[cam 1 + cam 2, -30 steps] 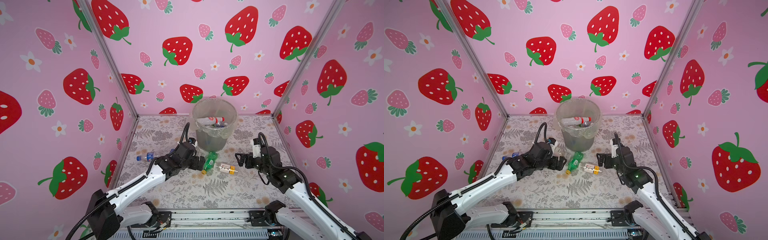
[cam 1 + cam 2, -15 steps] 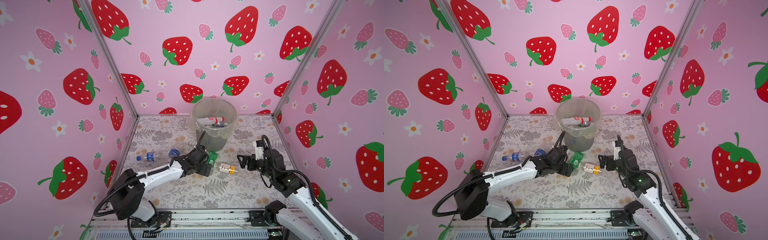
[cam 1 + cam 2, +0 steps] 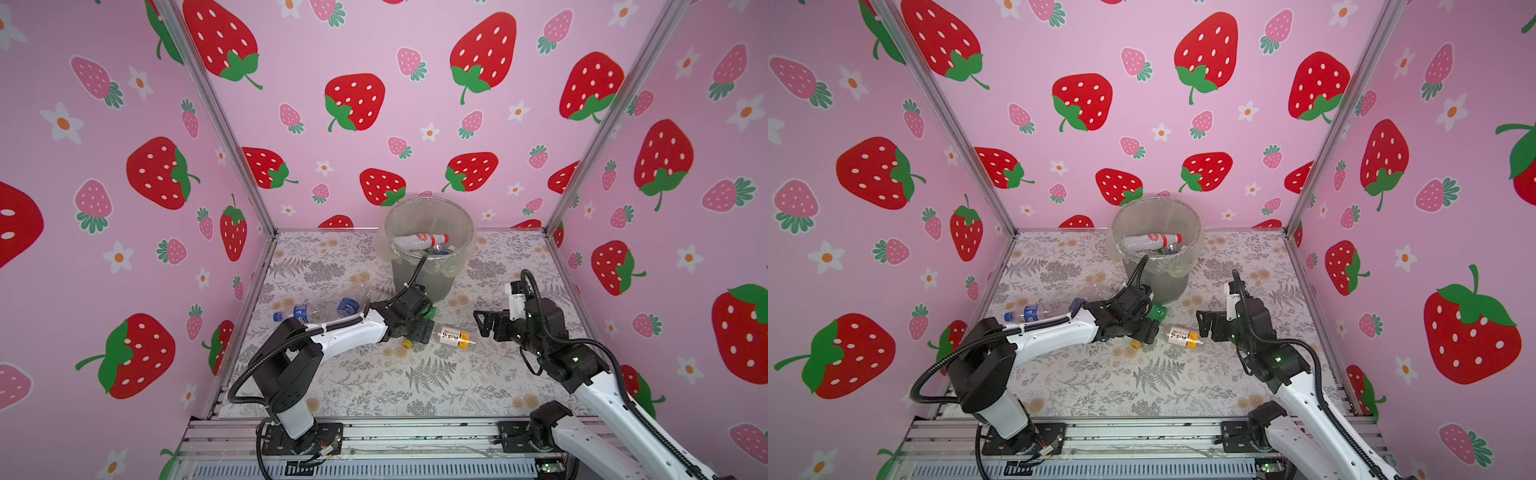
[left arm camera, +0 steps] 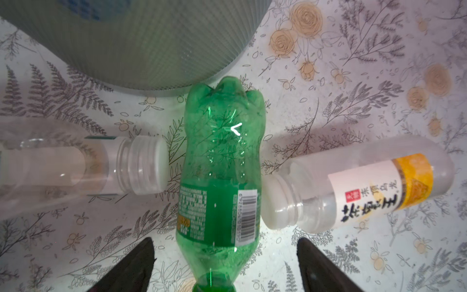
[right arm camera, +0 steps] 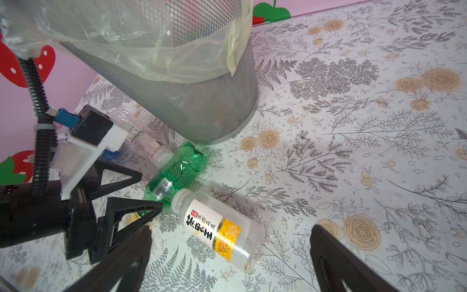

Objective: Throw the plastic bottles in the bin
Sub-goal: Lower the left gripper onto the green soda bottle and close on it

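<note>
A green bottle (image 4: 219,156) with a yellow cap (image 3: 407,343) lies on the floral mat in front of the bin (image 3: 424,278). My left gripper (image 4: 225,242) is open and straddles its neck end, with a gap on each side. A whitish bottle (image 5: 214,225) with a yellow label lies beside it, mouth against the green one. My right gripper (image 5: 231,230) hangs open well above the mat, to the right of that whitish bottle. In both top views the left gripper (image 3: 417,328) and right gripper (image 3: 482,324) face each other across these bottles. Other bottles (image 3: 419,240) lie inside the bin.
A clear bottle (image 4: 75,169) with a white cap lies on the green bottle's other side. Clear bottles (image 3: 307,309) with blue labels lie further left, behind the left arm. The mesh bin wall (image 5: 189,106) stands just beyond the green bottle. Pink walls enclose the mat.
My left arm has swung right and down from beside the blue-labelled bottles to the green bottle, and its jaws have narrowed a little. The right arm has barely moved.
</note>
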You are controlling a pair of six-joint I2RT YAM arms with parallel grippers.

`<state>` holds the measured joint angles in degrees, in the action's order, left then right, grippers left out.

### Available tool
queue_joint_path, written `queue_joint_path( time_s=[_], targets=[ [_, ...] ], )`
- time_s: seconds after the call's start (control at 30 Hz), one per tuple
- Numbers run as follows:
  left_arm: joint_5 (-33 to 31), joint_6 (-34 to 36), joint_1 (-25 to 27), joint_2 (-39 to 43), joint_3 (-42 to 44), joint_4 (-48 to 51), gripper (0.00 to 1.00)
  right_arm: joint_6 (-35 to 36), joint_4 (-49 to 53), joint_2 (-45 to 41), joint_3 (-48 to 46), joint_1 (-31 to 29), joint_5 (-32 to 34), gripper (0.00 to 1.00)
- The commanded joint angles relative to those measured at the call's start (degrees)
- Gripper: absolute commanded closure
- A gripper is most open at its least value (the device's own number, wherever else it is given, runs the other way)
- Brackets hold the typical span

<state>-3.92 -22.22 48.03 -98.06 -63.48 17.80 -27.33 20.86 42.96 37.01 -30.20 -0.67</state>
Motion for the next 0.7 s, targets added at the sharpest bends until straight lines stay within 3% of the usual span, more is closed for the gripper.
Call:
queue_joint_path(
  time_s=[0.0,0.27,0.67],
  targets=[
    [-0.28,1.28,0.21,-2.09,-3.44,0.86,0.14,-0.02,0.49,0.06,0.04,0.40,0.86,0.01],
    [-2.45,1.71,0.22,-4.53,-5.25,1.91,0.16,0.27,0.54,-0.07,0.33,0.40,1.70,0.01],
    [-4.42,0.88,0.24,-3.34,-2.09,1.11,0.28,0.12,0.62,-0.27,0.43,0.49,1.82,0.00]
  ],
)
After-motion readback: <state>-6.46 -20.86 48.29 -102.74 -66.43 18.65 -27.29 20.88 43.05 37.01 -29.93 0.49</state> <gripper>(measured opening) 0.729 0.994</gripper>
